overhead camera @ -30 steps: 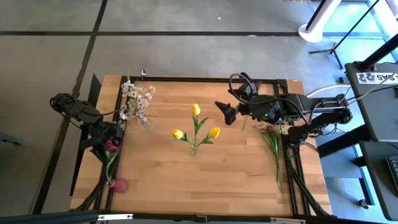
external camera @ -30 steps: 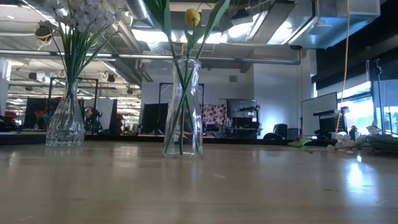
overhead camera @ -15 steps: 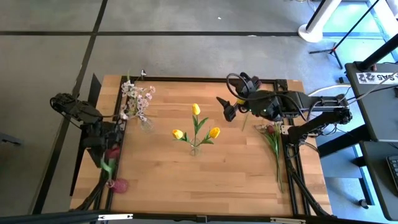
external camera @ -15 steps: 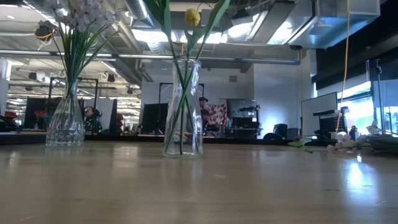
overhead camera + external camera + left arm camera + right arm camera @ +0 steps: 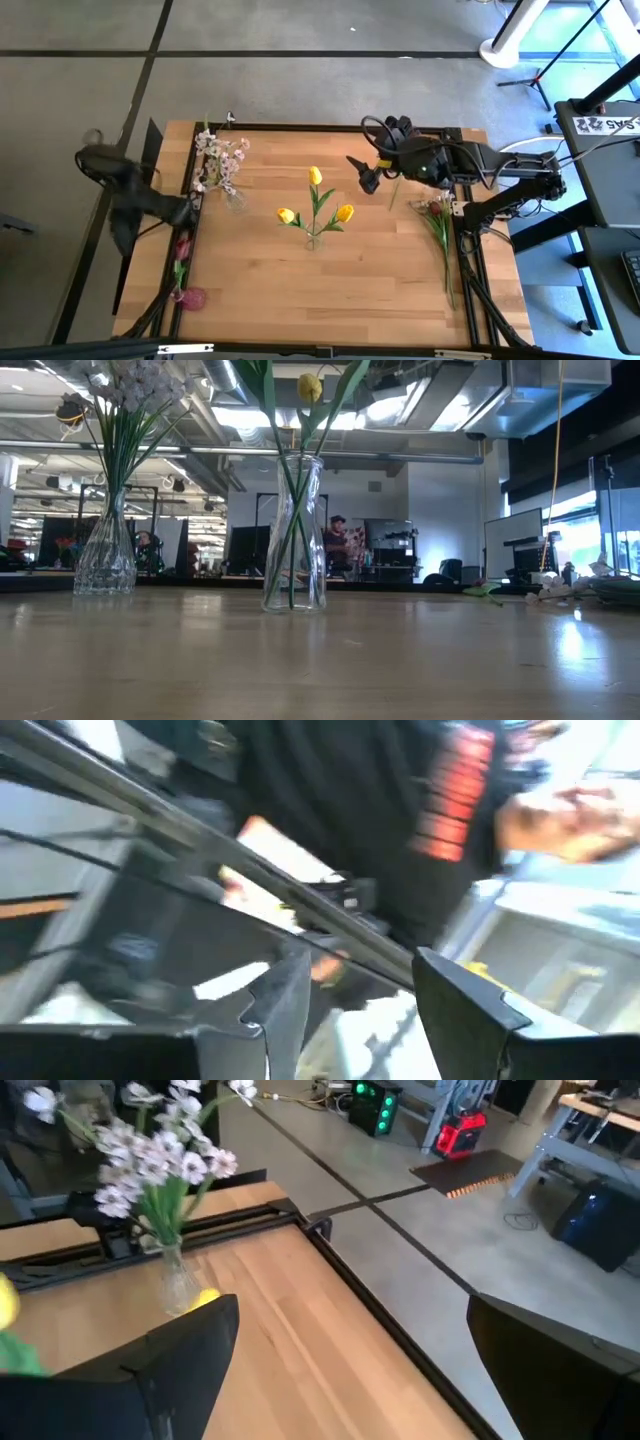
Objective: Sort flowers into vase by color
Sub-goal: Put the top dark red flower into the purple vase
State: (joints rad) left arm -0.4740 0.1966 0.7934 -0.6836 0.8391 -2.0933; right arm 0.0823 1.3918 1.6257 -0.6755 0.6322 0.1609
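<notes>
Looking down from above, I judged the sorting to be mostly done, with the red flowers the step in hand. The yellow tulips [image 5: 316, 205] stood in the clear vase [image 5: 295, 530] at the middle of the table [image 5: 380, 280], and the white-pink blossoms [image 5: 220, 160] stood in a second vase [image 5: 105, 555] near the far left corner. A dark red bloom [image 5: 182, 246] sat on a green stem that ran down to a small pink vase [image 5: 191, 297] at the table's left edge, so that one looked placed. The left gripper [image 5: 345, 995] was off the table's left side, blurred in the high view; its wrist camera showed the fingers parted with nothing between them. The right gripper [image 5: 368, 177] hovered over the far right part of the table, jaws spread wide and empty, the wooden top showing between its fingers [image 5: 170, 1355]. More flowers [image 5: 437, 222], long green stems with reddish and pale heads, lay along the right edge, just beside the right arm. As I saw it, the next move called for the right gripper to come down on one of those stems, close on it low enough to keep it upright, and carry it across to the matching vase without brushing the tulips.
</notes>
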